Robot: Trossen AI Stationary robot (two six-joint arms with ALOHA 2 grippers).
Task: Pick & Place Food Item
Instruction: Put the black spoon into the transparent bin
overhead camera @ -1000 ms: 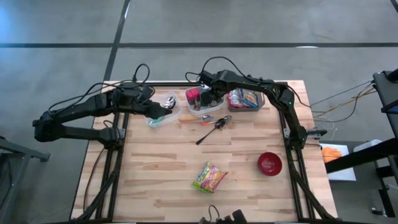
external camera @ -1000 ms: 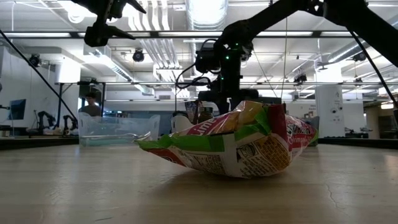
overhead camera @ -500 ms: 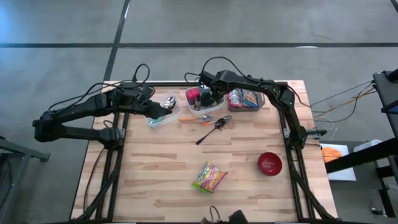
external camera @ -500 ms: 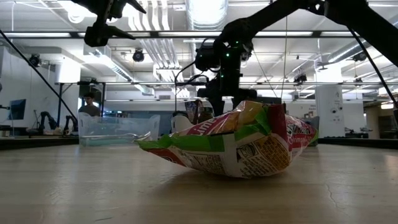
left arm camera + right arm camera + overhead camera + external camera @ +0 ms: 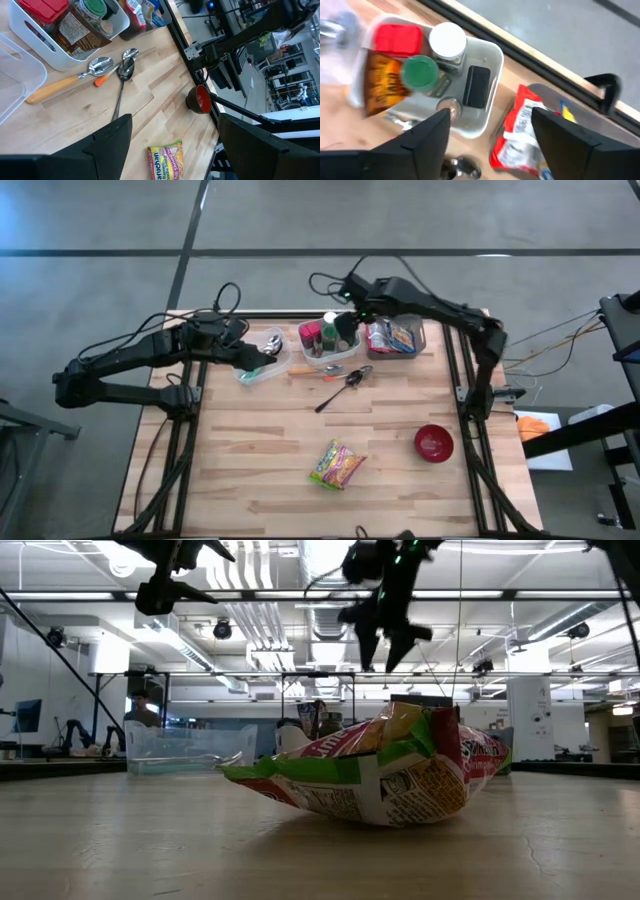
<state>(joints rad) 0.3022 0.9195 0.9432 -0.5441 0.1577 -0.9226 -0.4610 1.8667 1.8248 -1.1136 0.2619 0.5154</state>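
A green, yellow and red noodle packet (image 5: 338,463) (image 5: 380,780) (image 5: 165,160) lies flat on the wooden table near its front edge, with no gripper on it. At the back stands a white bin (image 5: 305,352) (image 5: 492,50). It holds a red-lidded box, a white-lidded jar, a green-lidded jar, an orange packet and a black block. My right gripper (image 5: 343,330) (image 5: 383,658) (image 5: 490,145) hangs open high above this bin with nothing between its fingers. My left gripper (image 5: 268,352) (image 5: 172,150) waits open above a clear container (image 5: 255,370) (image 5: 190,750) at the back left.
Right of the white bin is a second bin of snack bags (image 5: 395,338) (image 5: 520,135). Spoons (image 5: 345,378) (image 5: 122,70), one with an orange handle (image 5: 55,87), lie just in front of the bins. A red bowl (image 5: 433,443) (image 5: 200,98) sits at the front right.
My right gripper has risen quickly out of the white bin, drifting a little toward the far right, and its fingers stand wider apart than before. It carries nothing up. The noodle packet and my left arm have kept still.
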